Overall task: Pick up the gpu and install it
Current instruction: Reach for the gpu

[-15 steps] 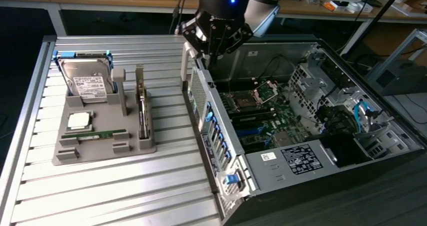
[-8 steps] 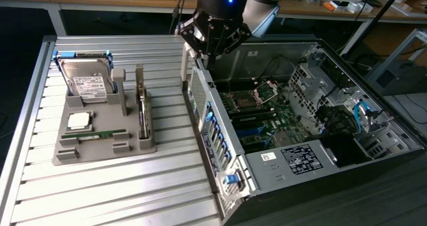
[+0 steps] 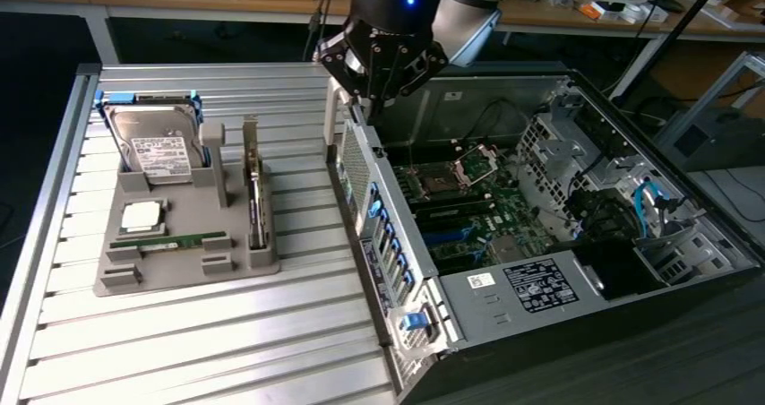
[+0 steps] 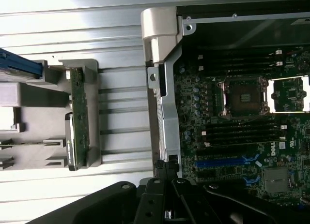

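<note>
slatted metal table (image 3: pixel 192 342) carrying a grey holder (image 3: pixel 179 275) and an open computer case (image 3: pixel 389 253). the gpu (image 3: pixel 254 199) stands edge-on in the holder's slot on the side nearest the case, with the hard drive (image 3: pixel 161 150) near it. the hand (image 3: pixel 368 109) hangs clenched and empty above the case's rear wall, apart from the gpu. the motherboard (image 4: pixel 242 112) lies exposed inside the case.

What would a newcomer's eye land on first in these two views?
The open computer case, with its motherboard exposed, takes up the exterior view's right. The arm's tool hangs shut and empty over the case wall that faces the tray. On the exterior view's left, a gray tray holds the gpu standing on edge, with a hard drive propped nearby.
</note>
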`<state>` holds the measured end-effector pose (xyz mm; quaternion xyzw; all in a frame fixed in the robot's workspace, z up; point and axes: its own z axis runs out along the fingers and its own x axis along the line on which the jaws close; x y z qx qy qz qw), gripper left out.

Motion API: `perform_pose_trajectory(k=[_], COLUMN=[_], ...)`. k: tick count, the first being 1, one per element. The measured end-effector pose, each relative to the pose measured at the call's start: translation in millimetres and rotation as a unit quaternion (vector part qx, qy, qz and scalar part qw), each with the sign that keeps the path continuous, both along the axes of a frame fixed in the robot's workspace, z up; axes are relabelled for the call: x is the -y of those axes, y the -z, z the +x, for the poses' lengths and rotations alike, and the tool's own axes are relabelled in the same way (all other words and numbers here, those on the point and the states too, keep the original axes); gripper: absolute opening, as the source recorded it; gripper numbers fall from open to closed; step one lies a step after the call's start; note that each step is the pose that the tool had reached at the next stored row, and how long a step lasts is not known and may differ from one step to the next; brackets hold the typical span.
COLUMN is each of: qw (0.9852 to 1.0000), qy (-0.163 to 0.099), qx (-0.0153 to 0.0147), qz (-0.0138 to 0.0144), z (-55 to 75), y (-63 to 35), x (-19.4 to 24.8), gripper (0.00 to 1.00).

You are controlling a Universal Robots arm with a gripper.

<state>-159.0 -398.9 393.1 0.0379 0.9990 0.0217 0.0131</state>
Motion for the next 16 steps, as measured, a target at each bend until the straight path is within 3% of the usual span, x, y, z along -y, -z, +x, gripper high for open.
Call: perform_pose_trajectory(k=[16], qw=[1.0000], qy=[0.000], qx=[0.0000], qz=[0.0000], z=[-7.8], y=[0.0], x=[0.0], gripper=[0.11])
